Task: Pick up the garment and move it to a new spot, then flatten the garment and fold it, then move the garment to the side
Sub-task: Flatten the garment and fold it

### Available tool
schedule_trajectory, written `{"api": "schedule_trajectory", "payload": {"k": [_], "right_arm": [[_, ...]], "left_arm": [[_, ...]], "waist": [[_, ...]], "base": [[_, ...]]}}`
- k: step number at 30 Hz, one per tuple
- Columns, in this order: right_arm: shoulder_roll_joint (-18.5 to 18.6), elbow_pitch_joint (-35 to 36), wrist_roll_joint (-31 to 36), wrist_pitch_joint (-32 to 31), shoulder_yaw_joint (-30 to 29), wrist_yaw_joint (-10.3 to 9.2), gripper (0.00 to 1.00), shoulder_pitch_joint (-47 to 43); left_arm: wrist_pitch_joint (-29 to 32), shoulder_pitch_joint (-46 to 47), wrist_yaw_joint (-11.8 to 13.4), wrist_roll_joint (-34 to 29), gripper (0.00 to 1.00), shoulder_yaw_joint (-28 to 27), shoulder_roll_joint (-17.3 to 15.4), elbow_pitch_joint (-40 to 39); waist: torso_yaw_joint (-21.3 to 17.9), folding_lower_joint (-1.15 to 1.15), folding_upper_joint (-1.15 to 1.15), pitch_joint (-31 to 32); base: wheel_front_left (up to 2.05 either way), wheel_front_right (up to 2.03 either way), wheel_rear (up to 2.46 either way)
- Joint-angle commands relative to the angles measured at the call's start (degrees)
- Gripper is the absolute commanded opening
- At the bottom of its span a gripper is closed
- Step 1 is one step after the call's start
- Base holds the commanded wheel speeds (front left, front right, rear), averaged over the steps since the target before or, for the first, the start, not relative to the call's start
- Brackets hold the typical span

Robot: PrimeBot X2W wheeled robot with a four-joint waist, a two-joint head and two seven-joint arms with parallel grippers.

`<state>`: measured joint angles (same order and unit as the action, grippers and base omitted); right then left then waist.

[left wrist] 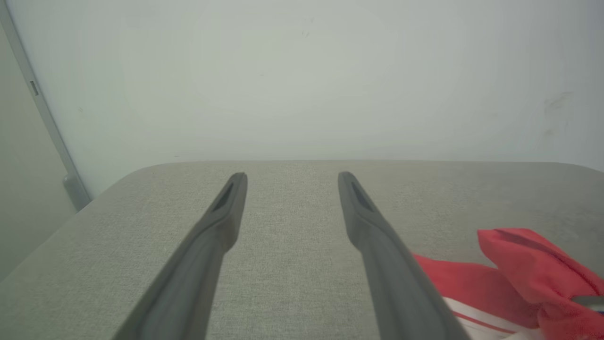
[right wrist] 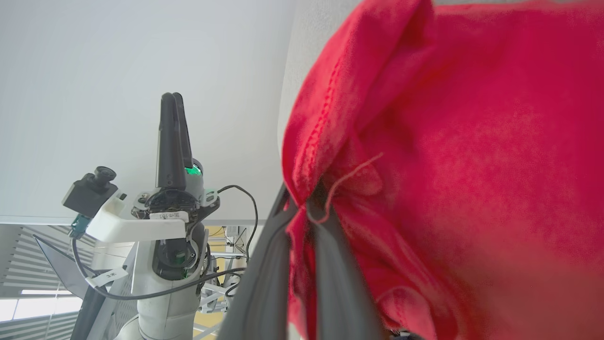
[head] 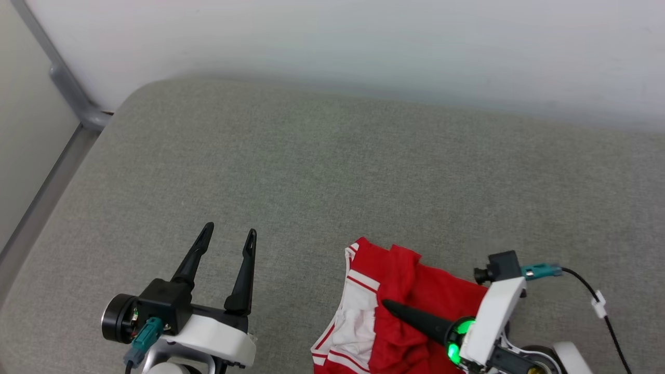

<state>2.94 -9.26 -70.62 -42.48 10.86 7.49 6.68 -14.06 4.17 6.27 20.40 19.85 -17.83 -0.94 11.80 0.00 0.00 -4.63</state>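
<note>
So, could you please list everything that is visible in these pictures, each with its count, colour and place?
red jersey T-shirt with white red-striped trim: one, red and white, crumpled on the near right part of the pad
grey woven fabric pad: one, grey, under the T-shirt, reaching back to the wall
plain white wall: one, white, behind the pad
grey metal rail: one, grey, far left, beside the pad's corner
black cable with white clip: one, black, right of the right wrist
left gripper: one, dark fingers, open, over bare pad left of the T-shirt
right gripper: one, dark fingers, shut on the T-shirt's red cloth
</note>
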Motion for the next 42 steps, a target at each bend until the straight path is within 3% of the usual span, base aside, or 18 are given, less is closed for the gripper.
{"api": "schedule_trajectory", "payload": {"k": [1, 9, 10, 11, 20, 26, 31, 42], "right_arm": [[-0.1, -0.4, -0.5, 0.7, 0.9, -0.01, 0.0, 1.2], [-0.1, -5.5, 1.3, 4.8, 7.1, -0.01, 0.0, 4.3], [-0.1, -5.9, 1.2, 5.2, 7.5, -0.01, 0.74, 4.6], [-0.1, -6.4, 1.1, 5.6, 7.8, -0.01, 1.0, 4.7], [0.4, -1.9, 0.7, 7.8, 10.7, -0.01, 1.0, 6.4], [2.9, 2.3, 7.5, 15.1, 9.6, -0.01, 1.0, 6.4], [3.8, 3.1, 15.9, 22.5, 4.3, -0.01, 1.0, 5.0], [4.0, 7.7, 37.8, 30.1, -14.1, -0.01, 1.0, 0.3]], "left_arm": [[-0.2, 0.9, -0.2, 0.1, 1.0, 0.0, 0.1, 0.2], [-0.7, 2.3, -0.6, 0.2, 1.0, -0.1, 1.1, 1.1], [-0.8, 2.4, -0.7, 0.2, 1.0, -0.1, 1.2, 1.3], [-0.8, 2.4, -0.7, 0.1, 1.0, 0.0, 1.3, 1.4], [-1.1, 2.7, -1.1, -0.3, 1.0, -0.1, 1.5, 2.5], [-1.1, 1.7, -0.9, -0.3, 1.0, 0.0, 1.5, 2.8], [-1.1, 1.3, -0.3, 0.0, 1.0, -0.5, 1.2, 2.8], [-1.1, 0.6, 1.1, 1.0, 1.0, -2.1, 0.6, 3.8]], "waist": [[0.7, 0.0, 0.0, -0.9], [1.0, 0.0, 0.0, -3.4], [1.0, 0.0, 0.0, -3.6], [0.9, 0.0, 0.0, -3.8], [-0.6, 0.0, 0.0, -2.4], [-2.0, 0.0, 0.0, -1.1], [-3.5, 0.0, 0.0, -0.7], [-7.2, 0.0, 0.0, 1.9]], "base": [[0.0, 0.0, 0.0], [0.0, 0.0, 0.0], [0.0, 0.0, 0.0], [0.0, 0.0, 0.0], [0.0, 0.0, 0.0], [0.0, 0.0, 0.0], [0.0, 0.0, 0.0], [0.0, 0.0, 0.0]]}}
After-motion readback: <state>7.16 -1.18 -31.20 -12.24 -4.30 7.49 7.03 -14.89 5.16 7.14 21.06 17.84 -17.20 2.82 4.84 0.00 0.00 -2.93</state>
